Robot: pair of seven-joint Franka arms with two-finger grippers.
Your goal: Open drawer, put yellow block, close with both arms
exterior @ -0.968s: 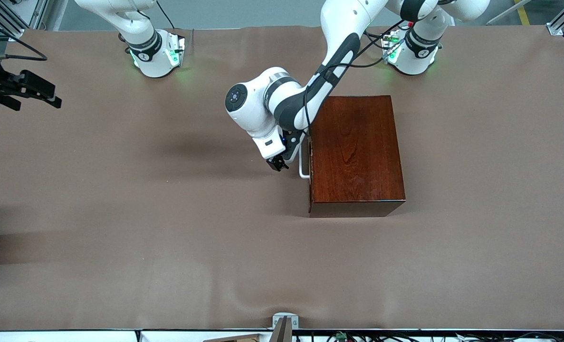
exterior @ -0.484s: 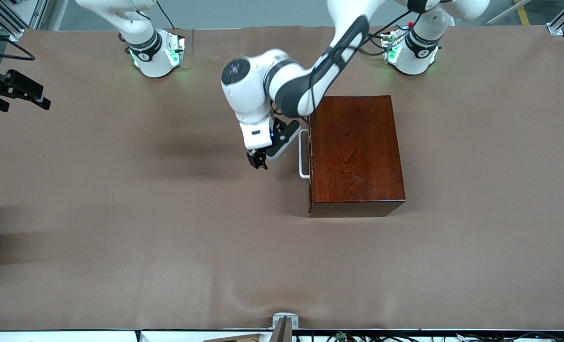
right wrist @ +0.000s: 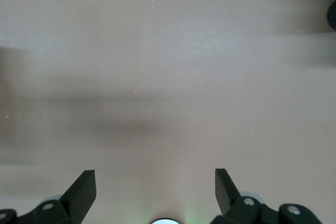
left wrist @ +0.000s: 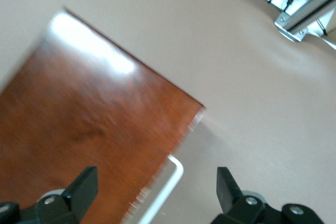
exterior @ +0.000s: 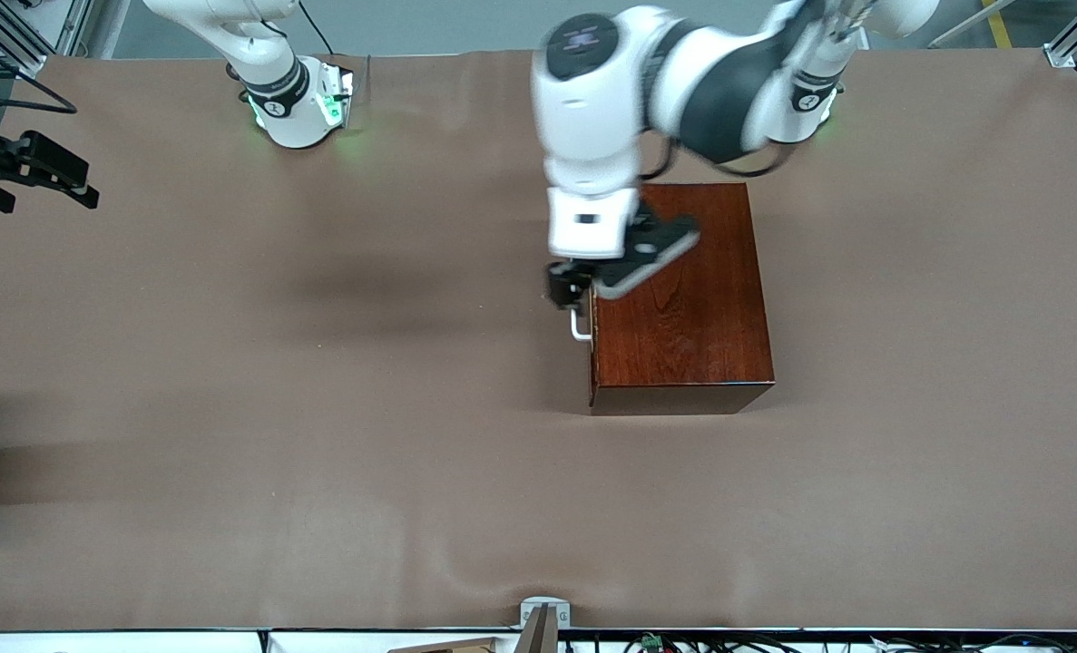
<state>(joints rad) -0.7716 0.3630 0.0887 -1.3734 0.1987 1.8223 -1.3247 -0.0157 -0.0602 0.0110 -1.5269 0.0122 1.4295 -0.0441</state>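
Left gripper [exterior: 567, 288] spread wide, empty, above the drawer's handle [exterior: 578, 328] on the closed box [exterior: 683, 308]. Right gripper [exterior: 34, 172] waits at the right arm's end of the table [exterior: 320, 408], wide open, empty.

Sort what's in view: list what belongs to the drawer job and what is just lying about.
Belongs to the job:
- drawer, shut, inside the wooden box
- white handle
- left pincer, open, over the handle
- right pincer, open, waiting over the right arm's end of the table
- yellow block: not visible

Lying about:
- brown table cover
- metal bracket at the table's nearest edge
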